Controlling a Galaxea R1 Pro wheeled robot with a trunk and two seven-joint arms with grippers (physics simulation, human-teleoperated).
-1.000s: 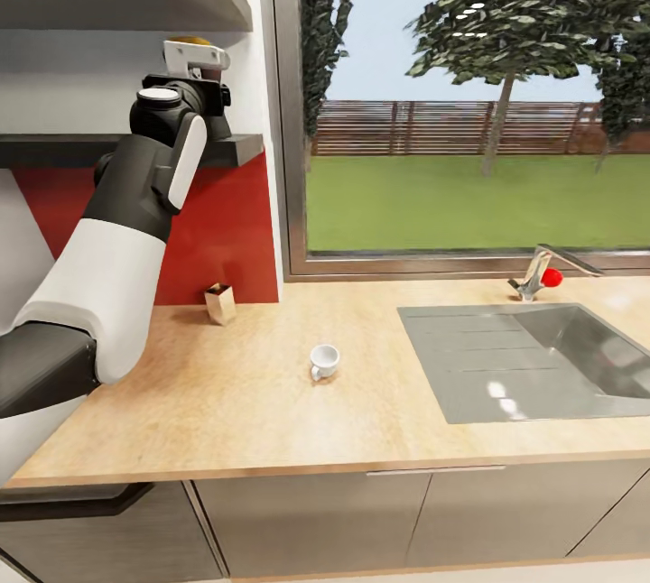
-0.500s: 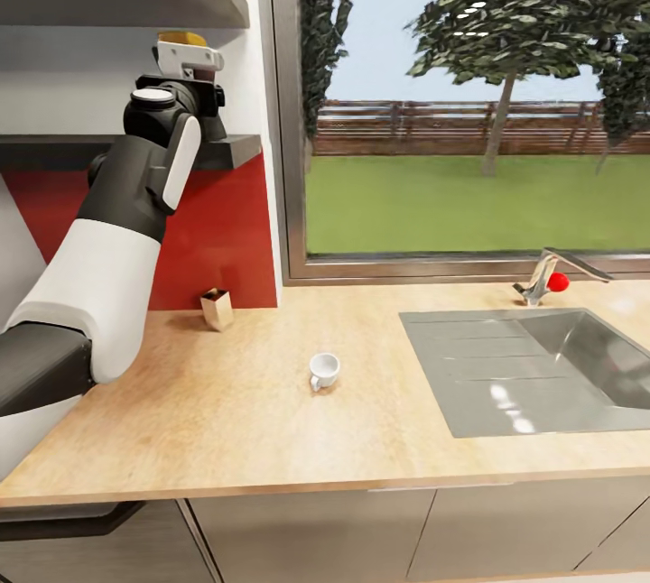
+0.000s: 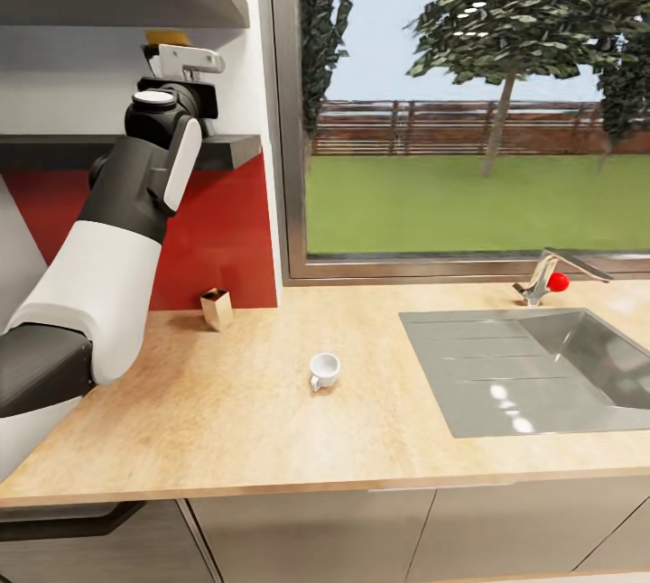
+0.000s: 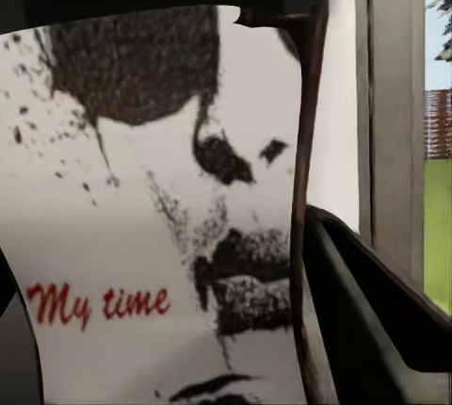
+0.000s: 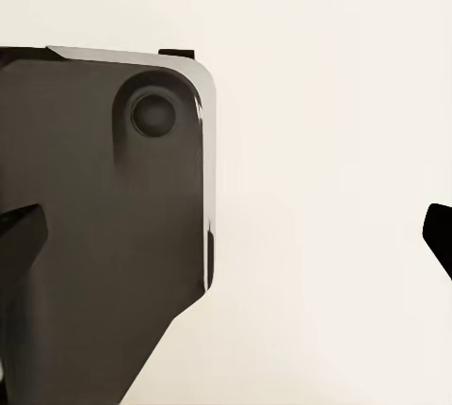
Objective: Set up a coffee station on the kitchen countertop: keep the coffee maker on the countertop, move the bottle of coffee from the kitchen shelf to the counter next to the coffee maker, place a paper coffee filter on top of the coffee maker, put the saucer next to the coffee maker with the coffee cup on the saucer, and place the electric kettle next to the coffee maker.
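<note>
Left gripper (image 3: 181, 55) up high at kitchen shelf (image 3: 236, 150), by window (image 3: 469, 114). Fingers closed around bottle of coffee (image 4: 160, 235); label with red words "My time" very close in left wrist view. Yellow cap peeks just above gripper in head view. Right gripper: dark finger tips (image 5: 21, 226) at both edges of right wrist view, spread wide, nothing between them. Coffee cup (image 3: 323, 370) stands alone on kitchen countertop (image 3: 235, 421), left of sink (image 3: 533, 366). Small brown box (image 3: 217, 307) by red wall. Tap with red knob (image 3: 545, 276) behind sink.
</note>
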